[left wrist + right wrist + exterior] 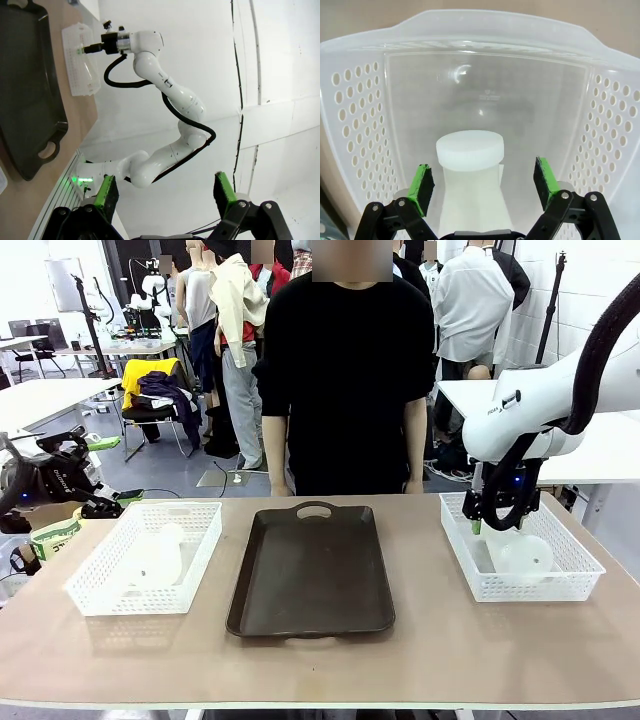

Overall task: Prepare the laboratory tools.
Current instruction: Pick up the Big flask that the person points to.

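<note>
**Right and left tools at the counter (520, 660).** The right tool (494, 524) is held low over the far end of the right basket (585, 578), with its jaws spread wide and nothing gripped. In the right wrist view, the capped neck of the right flask (470, 150) is centred in the gap between the green pads (422, 187) and is touched by neither. The right flask appears to lie on its side in this basket, its round base turned toward the near edge of the counter. The left tool (112, 472) is held off the left edge of the counter, likewise released and empty. The left flask (160, 556) lies in the left basket (100, 602), near that tool but apart from it. A dark tray (310, 570) is set between the baskets.
</note>
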`<move>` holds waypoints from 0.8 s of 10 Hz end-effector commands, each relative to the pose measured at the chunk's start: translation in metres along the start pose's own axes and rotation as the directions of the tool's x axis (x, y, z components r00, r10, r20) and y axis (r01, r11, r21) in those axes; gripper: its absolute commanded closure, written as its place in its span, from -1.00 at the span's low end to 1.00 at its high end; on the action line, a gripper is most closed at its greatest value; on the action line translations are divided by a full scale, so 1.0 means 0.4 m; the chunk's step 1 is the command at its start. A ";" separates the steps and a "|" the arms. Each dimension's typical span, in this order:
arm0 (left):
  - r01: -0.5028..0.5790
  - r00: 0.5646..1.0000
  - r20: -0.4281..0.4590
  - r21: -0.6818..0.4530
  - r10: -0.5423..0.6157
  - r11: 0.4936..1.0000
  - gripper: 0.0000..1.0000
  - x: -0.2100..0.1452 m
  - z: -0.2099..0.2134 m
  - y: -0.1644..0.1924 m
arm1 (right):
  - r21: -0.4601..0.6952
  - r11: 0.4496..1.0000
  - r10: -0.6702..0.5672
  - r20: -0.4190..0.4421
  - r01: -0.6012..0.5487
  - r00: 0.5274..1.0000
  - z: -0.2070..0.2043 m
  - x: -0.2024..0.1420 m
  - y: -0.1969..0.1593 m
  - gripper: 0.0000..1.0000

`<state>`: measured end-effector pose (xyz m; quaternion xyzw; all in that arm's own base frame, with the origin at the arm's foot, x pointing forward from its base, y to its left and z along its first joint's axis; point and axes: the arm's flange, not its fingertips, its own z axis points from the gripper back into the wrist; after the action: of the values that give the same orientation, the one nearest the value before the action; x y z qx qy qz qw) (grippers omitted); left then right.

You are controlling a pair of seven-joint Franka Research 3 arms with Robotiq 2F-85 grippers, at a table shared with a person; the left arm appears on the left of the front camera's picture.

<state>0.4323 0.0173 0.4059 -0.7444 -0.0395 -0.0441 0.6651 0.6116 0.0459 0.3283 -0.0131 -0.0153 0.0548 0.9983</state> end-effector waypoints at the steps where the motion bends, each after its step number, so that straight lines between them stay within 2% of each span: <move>1: 0.006 1.000 -0.002 -0.007 -0.006 1.000 -1.00 -0.001 0.003 -0.007 | 0.026 1.000 -0.004 -0.021 0.005 1.000 -0.008 0.012 0.004 -1.00; 2: 0.006 1.000 -0.002 -0.007 -0.006 1.000 -1.00 -0.001 0.003 -0.007 | 0.023 1.000 0.000 -0.021 0.000 1.000 -0.011 0.012 0.008 -0.91; 3: 0.006 1.000 -0.002 -0.007 -0.006 1.000 -1.00 -0.001 0.003 -0.007 | 0.032 0.999 0.012 -0.024 -0.011 1.000 -0.013 0.012 0.011 -0.67; 7: 0.006 1.000 -0.002 -0.007 -0.006 1.000 -1.00 -0.001 0.003 -0.007 | 0.007 1.000 0.002 -0.008 -0.002 1.000 -0.010 0.012 0.022 0.72; 8: 0.006 1.000 -0.002 -0.007 -0.006 1.000 -1.00 -0.001 0.003 -0.007 | 0.006 1.000 -0.001 -0.007 0.001 1.000 -0.009 0.011 0.024 1.00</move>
<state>0.4323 0.0174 0.4059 -0.7444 -0.0395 -0.0441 0.6651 0.6108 0.0532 0.3232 -0.0117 -0.0100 0.0605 0.9980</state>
